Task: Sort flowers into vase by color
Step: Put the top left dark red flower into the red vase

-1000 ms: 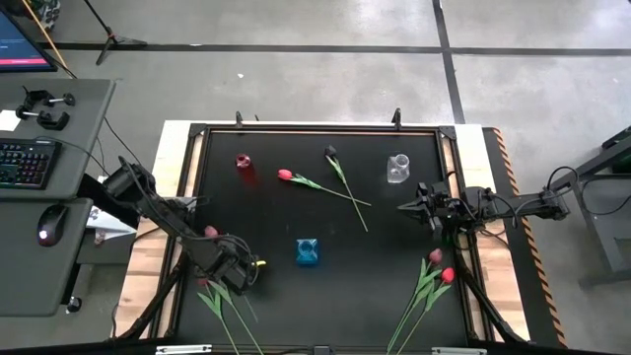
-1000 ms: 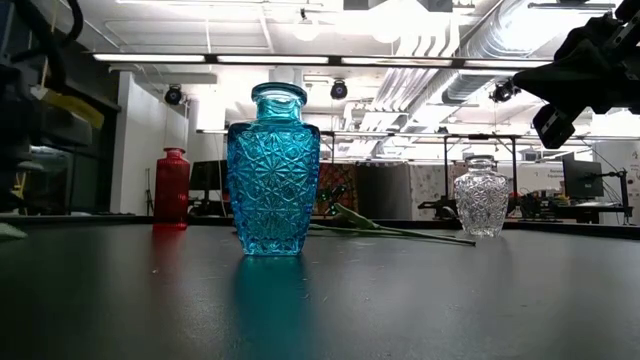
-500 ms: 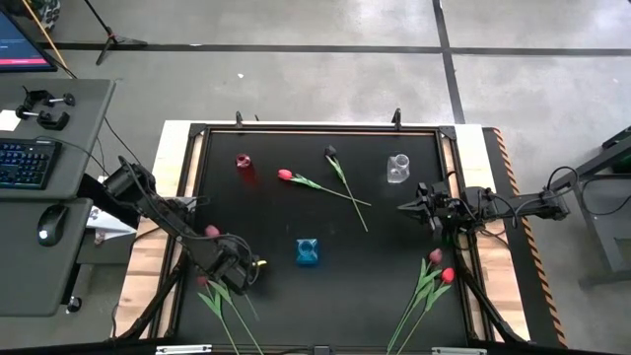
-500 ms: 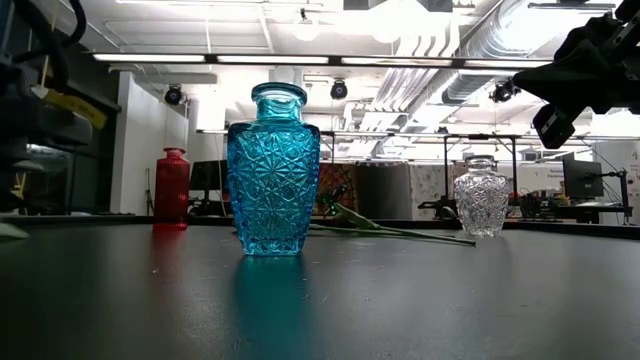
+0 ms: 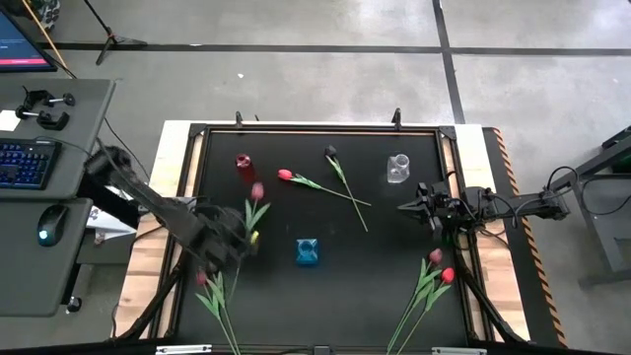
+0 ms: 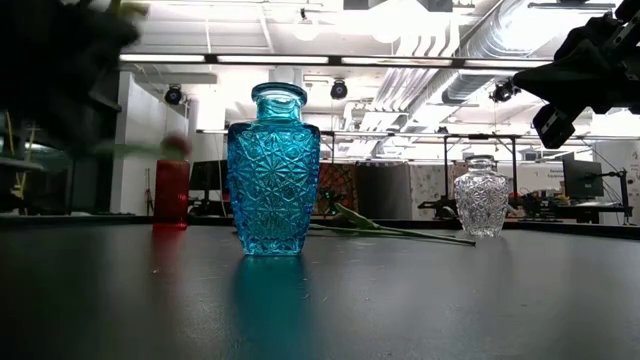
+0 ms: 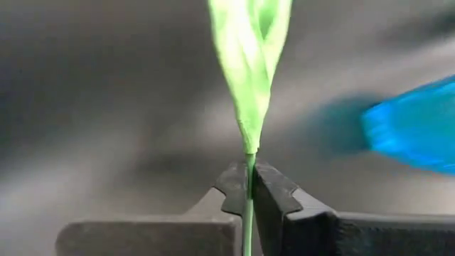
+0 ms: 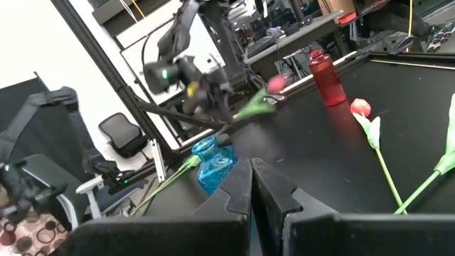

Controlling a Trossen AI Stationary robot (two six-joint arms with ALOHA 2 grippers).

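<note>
My left gripper [image 5: 237, 243] is shut on a pink-headed tulip [image 5: 257, 190] above the table's left half, between the red vase [image 5: 244, 164] and the blue vase [image 5: 309, 252]. Its green leaves [image 7: 249, 57] fan out beyond the fingers. A red tulip [image 5: 285, 175] and a near-black tulip [image 5: 331, 151] lie with stems crossed at the far middle. More tulips lie at the near left [image 5: 212, 296] and near right [image 5: 434, 276]. A clear vase [image 5: 397, 169] stands far right. My right gripper [image 5: 406, 206] hovers shut and holds nothing at the right. My left gripper pinches the tulip's thin green stem [image 7: 249, 178] between its two fingertips, just below the leaves. The stem runs out past the fingertips, with the leaves and the pink head toward the table's far edge. In the high view the flower looks lifted off the table.
The blue vase [image 6: 273, 170] stands near the table's middle, close to my left gripper's right side. The red vase [image 6: 172, 195] stands just beyond the held flower's head. The raised black rim [image 5: 197, 133] frames the tabletop.
My left gripper has shut on the tulip's stem and gone up and toward the far edge. The tulip has come off the near-left pile; its pink head has swung toward the red vase.
</note>
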